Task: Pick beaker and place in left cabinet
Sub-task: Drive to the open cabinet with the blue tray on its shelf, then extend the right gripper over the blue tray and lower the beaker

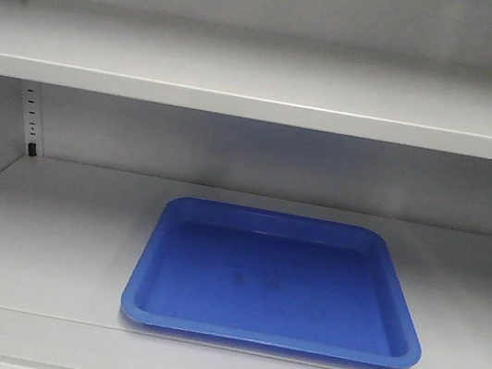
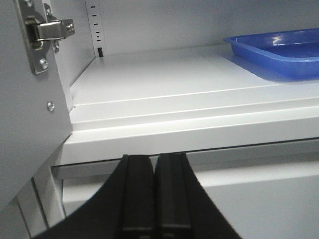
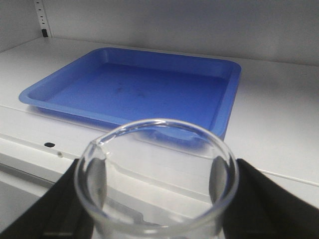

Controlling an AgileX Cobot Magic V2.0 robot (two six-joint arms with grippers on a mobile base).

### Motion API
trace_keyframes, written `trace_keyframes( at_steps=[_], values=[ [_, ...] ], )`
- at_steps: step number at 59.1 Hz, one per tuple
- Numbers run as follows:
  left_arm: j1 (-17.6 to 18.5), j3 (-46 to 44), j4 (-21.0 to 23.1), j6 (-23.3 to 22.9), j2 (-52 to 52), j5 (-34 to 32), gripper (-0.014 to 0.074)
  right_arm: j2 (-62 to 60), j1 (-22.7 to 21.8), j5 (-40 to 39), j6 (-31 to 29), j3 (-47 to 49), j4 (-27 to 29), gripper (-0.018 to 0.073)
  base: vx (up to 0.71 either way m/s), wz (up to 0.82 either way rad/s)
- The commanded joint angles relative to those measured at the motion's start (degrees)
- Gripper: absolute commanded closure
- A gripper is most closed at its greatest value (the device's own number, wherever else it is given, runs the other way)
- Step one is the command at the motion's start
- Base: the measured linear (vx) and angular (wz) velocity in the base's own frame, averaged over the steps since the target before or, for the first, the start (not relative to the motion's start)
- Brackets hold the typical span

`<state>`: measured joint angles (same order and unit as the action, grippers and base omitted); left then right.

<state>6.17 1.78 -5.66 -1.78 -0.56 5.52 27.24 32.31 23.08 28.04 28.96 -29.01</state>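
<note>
The right gripper (image 3: 157, 219) clasps the beaker (image 3: 157, 174) between its black fingers, upright before the left cabinet (image 1: 260, 93) shelf (near a blue tray (image 1: 277, 283)). The left gripper (image 2: 154, 199) hangs below the shelf edge, jaws pressed together, holding nothing.

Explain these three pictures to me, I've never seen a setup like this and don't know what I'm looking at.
This is a two-armed robot, photographed by its own cameras. The front camera faces a light grey cabinet with flat shelves; a shallow blue plastic tray lies on the lower shelf, with nothing in it. The left wrist camera looks past the left gripper, whose black fingers are pressed together, holding nothing. A metal door hinge shows at the left. The right wrist camera looks past the right gripper, which holds a small clear glass beaker in front of the tray.
</note>
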Motion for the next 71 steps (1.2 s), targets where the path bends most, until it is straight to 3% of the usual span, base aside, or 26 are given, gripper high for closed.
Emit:
trace_keyframes(
  at_steps=[1,30,43,48,54,66,71],
  values=[
    [0.4,0.8,0.2,-0.2,-1.0,-5.0,0.0604,0.3,-0.2,-4.3,-0.3,1.8,-1.3,0.0564,0.05,-0.03],
    [0.4,0.8,0.2,-0.2,-1.0,-5.0,0.0604,0.5,-0.2,-6.2,-0.3,1.8,-1.2,0.0564,0.01,-0.01],
    [0.4,0.8,0.2,-0.2,-1.0,-5.0,0.0604,10.3,-0.2,-22.5,0.0,2.0,-8.9,0.0564,0.0,0.0],
    [0.4,0.8,0.2,-0.2,-1.0,-5.0,0.0604,16.7,-0.4,-28.7,0.4,3.4,-8.7,0.0564,0.0,0.0],
    [0.4,0.8,0.2,-0.2,-1.0,-5.0,0.0604,26.2,-3.1,-33.2,0.3,7.0,-4.9,0.0564,0.0,0.0],
    [0.4,0.8,0.2,-0.2,-1.0,-5.0,0.0604,43.3,-14.7,-49.9,0.1,14.7,4.3,0.0564,0.0,0.0],
    [0.4,0.8,0.2,-0.2,-1.0,-5.0,0.0604,50.1,-17.1,-54.3,0.1,17.7,5.7,0.0564,0.0,0.0]
  ],
)
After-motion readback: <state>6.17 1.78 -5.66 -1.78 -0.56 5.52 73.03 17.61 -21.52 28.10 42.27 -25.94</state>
